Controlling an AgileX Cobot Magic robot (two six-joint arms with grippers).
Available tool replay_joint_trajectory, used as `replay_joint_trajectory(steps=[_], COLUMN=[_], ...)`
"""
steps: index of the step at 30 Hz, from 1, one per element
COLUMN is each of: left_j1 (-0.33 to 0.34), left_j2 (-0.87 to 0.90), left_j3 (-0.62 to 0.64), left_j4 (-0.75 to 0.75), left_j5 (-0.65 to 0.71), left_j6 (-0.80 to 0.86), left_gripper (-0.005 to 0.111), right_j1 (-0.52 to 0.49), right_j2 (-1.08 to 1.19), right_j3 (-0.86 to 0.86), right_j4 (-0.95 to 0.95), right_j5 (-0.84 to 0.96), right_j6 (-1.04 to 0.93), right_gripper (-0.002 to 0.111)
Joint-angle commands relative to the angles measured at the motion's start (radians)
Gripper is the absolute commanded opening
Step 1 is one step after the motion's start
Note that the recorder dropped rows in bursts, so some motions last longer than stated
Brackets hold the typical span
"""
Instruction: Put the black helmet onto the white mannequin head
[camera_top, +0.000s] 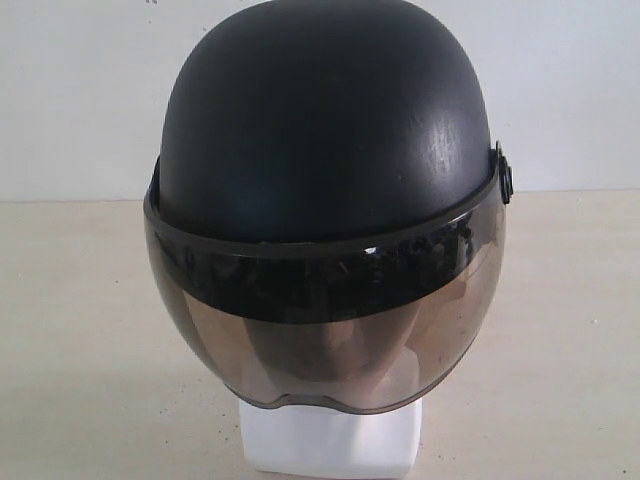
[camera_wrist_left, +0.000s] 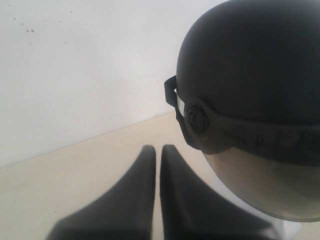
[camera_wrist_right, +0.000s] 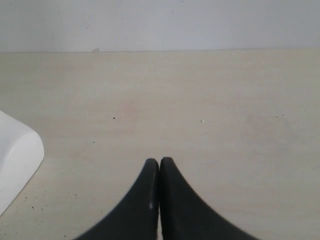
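Fingers of the left gripper (camera_wrist_left: 157, 148) lie together with only a thin slit between them and nothing held. They point over the table (camera_wrist_left: 75, 175) toward the white wall (camera_wrist_left: 75, 60), close beside the black helmet (camera_top: 325, 130) but apart from it, about level with its side pivot knob (camera_wrist_left: 196, 118). The right gripper (camera_wrist_right: 159, 161) is likewise closed and empty, aimed level across the bare table at the far wall, near a rounded white corner (camera_wrist_right: 15, 155) that looks like the neck base, without touching it. Neither arm shows in the exterior view. The helmet sits upright on the white mannequin head (camera_top: 328, 440), crown up and tipped slightly left. Its smoky visor (camera_top: 320, 330) is down and faces the near side, so its front-to-back axis runs near to far; the face shows only dimly behind it.
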Motion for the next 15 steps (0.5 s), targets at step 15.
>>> replay_joint_trajectory(steps=[15], left_j1=[0.002], left_j2=[-0.005], left_j3=[0.005], left_j4=[0.0], left_j5=[-0.008], left_j6=[-0.01], left_gripper=[0.004], right_j1=[-0.064], right_j2=[-0.004], right_j3=[0.005], right_j4=[-0.009], right_j5=[0.006], right_j6=[-0.014], right_gripper=[0.0])
